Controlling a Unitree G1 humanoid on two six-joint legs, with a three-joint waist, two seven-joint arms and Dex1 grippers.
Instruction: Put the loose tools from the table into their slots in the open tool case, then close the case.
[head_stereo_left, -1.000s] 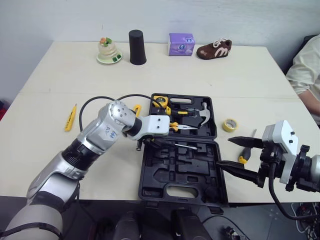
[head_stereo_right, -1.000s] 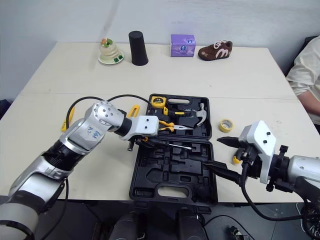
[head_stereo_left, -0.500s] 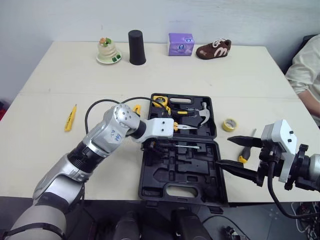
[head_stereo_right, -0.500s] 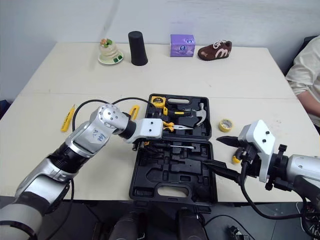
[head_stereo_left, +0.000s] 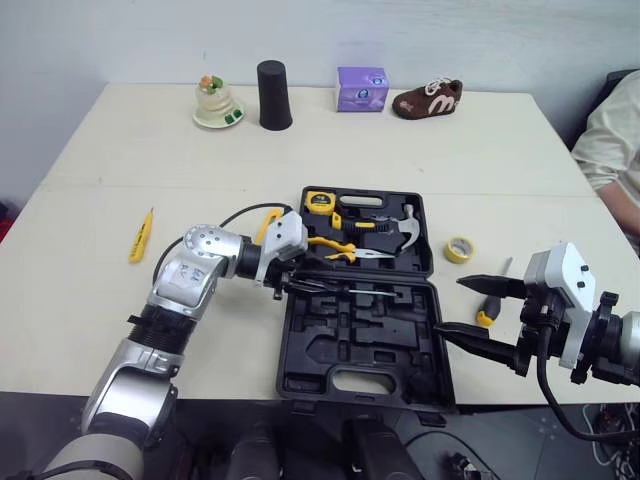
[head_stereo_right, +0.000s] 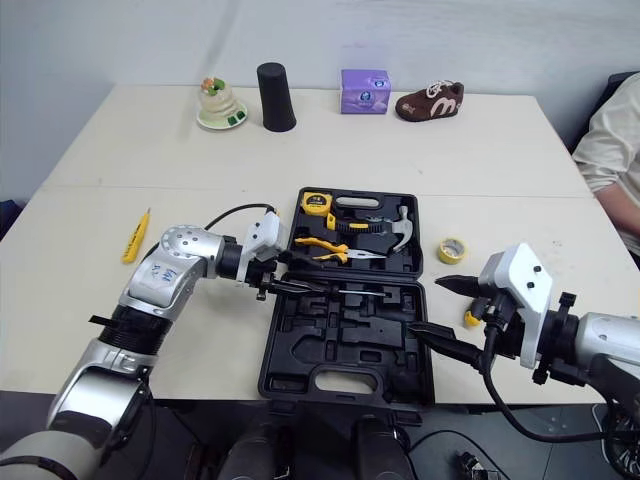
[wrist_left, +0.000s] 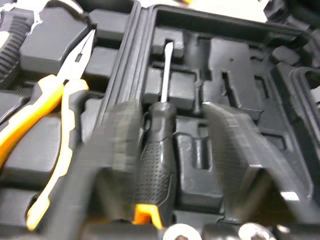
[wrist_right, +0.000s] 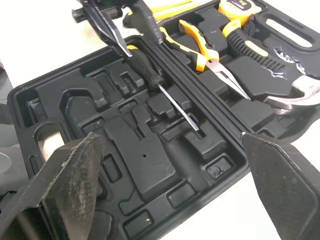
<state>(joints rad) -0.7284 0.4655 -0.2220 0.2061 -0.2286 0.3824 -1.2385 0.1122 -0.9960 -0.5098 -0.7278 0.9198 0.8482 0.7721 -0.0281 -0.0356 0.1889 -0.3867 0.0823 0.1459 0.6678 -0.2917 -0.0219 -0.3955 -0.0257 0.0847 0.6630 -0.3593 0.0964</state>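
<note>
Beige table (head_stereo_left: 100, 150), open tool case (head_stereo_left: 360, 385) lying bottom-center. Left gripper (head_stereo_left: 312, 286) is straddling the screwdriver (wrist_left: 159, 145) handle, jaws parted. Right gripper (head_stereo_left: 448, 305) is hovering lower right, wide open, empty.

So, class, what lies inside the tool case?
In the tool case, a tape measure, pliers and a hammer fill the far half; a screwdriver lies in the near half, handle between the left gripper's open fingers. Other near slots look empty. Anything beneath the tools is hidden.
</note>
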